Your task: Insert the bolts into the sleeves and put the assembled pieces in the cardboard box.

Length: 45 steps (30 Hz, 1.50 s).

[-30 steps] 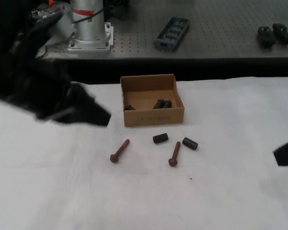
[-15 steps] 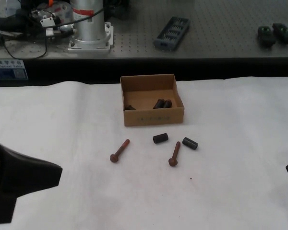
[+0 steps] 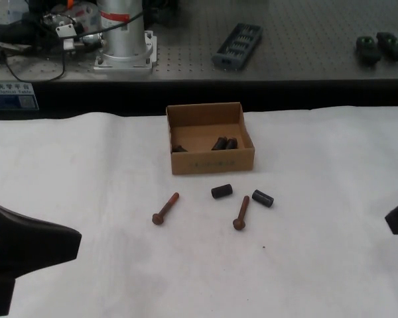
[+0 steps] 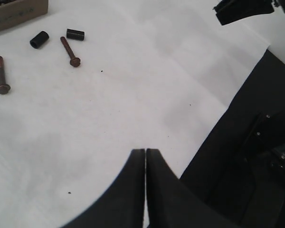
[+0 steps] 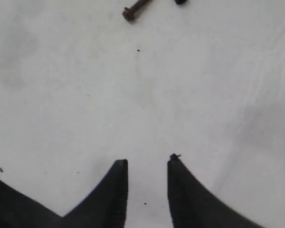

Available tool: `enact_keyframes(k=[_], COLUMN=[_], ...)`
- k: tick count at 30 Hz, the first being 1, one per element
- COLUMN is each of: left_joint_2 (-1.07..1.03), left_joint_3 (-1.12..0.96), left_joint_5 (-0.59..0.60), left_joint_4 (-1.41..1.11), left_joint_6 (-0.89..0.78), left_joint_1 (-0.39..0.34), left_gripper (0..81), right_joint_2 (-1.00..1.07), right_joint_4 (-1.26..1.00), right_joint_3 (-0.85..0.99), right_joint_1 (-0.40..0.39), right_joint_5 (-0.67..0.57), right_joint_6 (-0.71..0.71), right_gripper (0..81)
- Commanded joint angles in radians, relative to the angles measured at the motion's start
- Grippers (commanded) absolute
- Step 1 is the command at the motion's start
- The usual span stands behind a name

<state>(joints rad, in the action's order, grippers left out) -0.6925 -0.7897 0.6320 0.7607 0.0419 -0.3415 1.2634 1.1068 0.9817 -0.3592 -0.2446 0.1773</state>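
Note:
Two rusty bolts [image 3: 165, 208] [image 3: 241, 212] and two black sleeves [image 3: 221, 191] [image 3: 263, 198] lie loose on the white sheet in front of the cardboard box [image 3: 212, 162]. The box holds several dark pieces [image 3: 224, 143]. My left gripper [image 4: 145, 153] is shut with nothing in it and hovers high at the near left, well away from the bolts [image 4: 2, 76] [image 4: 70, 51] and sleeves [image 4: 39, 39] [image 4: 75, 34]. Far to the right of the parts, my right gripper [image 5: 147, 161] stands open and empty over bare sheet, a bolt [image 5: 135, 9] beyond it.
Behind the sheet runs a metal bench with a silver post [image 3: 123, 33], a grey rack [image 3: 237, 45] and two black parts [image 3: 380, 46]. The sheet's near edge drops to dark equipment [image 4: 256, 156]. The right arm's gripper [image 4: 247, 9] shows far off in the left wrist view.
The left arm has swung from beside the box's left to the near left corner. The right arm's tip at the right edge has shifted slightly. The parts have not moved.

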Motion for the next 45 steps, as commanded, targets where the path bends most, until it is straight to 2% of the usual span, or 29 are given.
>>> enact_keyframes(k=[1,11,21,36,45], left_joint_2=[0.004,0.004,0.004,0.004,-0.008], left_joint_3=[0.001,0.001,0.001,0.074,0.083], left_joint_5=[0.000,0.000,0.000,0.000,0.000], left_joint_4=[0.001,-0.001,-0.034,-0.061,-0.084], left_joint_6=[-0.015,-0.013,-0.013,-0.013,-0.013], left_joint_1=[0.001,0.001,0.001,0.001,0.001], left_gripper=[0.7,0.7,0.7,0.7,0.7], right_joint_2=[-0.018,0.430,0.721,0.833,0.866], right_joint_4=[-0.014,-0.025,-0.158,-0.190,-0.196], right_joint_3=[0.034,0.336,0.611,0.628,0.628], right_joint_1=[0.005,-0.123,-0.199,-0.202,-0.191], right_joint_5=[0.011,0.189,0.190,0.260,0.280], right_joint_6=[0.024,0.237,0.314,0.429,0.444], right_gripper=[29.3,29.3,29.3,29.3,29.3])
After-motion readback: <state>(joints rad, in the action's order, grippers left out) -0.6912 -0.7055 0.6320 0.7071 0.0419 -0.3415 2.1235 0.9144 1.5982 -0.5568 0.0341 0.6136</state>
